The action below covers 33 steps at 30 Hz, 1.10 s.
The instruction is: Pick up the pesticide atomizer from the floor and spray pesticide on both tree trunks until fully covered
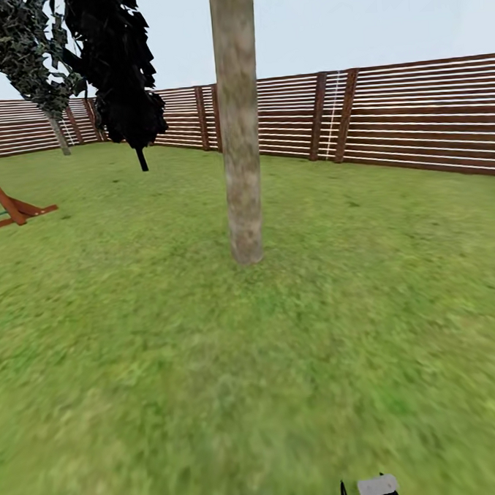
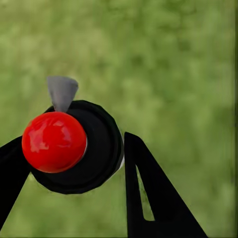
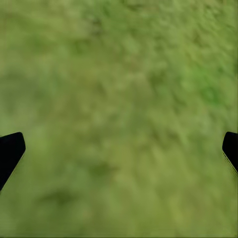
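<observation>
Head view | lawn (image 1: 136, 342) | slat fence (image 1: 415, 113) | tree trunk (image 1: 239, 131)

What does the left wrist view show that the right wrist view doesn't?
Left wrist view alone: the left pincer closed on the pesticide atomizer, seen from above with its red round cap and grey nozzle over the black body.

Right wrist view alone: the right pincer with its fingers spread wide at the picture's edges and nothing between them.

Both: blurry green grass lawn beneath the black fingertips.
</observation>
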### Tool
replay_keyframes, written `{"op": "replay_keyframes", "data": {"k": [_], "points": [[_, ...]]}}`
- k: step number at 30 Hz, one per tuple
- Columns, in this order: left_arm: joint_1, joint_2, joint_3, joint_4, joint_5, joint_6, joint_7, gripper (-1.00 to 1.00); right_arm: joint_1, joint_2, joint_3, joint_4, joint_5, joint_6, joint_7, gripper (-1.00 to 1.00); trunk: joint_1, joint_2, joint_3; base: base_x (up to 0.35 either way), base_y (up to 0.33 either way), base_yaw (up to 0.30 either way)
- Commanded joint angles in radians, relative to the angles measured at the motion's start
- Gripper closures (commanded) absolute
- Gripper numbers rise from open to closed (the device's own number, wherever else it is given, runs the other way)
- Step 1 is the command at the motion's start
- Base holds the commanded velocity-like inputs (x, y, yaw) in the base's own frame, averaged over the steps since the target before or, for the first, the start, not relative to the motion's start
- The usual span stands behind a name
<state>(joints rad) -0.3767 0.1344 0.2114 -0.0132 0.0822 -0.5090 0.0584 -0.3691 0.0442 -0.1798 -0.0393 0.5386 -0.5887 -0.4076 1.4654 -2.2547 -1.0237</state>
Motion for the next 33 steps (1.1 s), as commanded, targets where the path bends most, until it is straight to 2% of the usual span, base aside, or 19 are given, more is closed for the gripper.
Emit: {"op": "replay_keyframes", "data": {"k": [1,33], "points": [[-0.001,0.000,-0.004,0.001,0.008,-0.004,0.000,1.00,-0.001,0.000,-0.007,0.001,0.011,-0.002,-0.004,-1.00,0.000,0.000,-0.001,0.342,0.000,0.000],[-0.001,-0.001,-0.004,0.001,0.008,-0.005,0.000,1.00,-0.001,0.000,-0.006,0.002,0.011,-0.002,-0.004,-1.00,0.000,0.000,-0.001,0.342,0.000,0.000]]}}
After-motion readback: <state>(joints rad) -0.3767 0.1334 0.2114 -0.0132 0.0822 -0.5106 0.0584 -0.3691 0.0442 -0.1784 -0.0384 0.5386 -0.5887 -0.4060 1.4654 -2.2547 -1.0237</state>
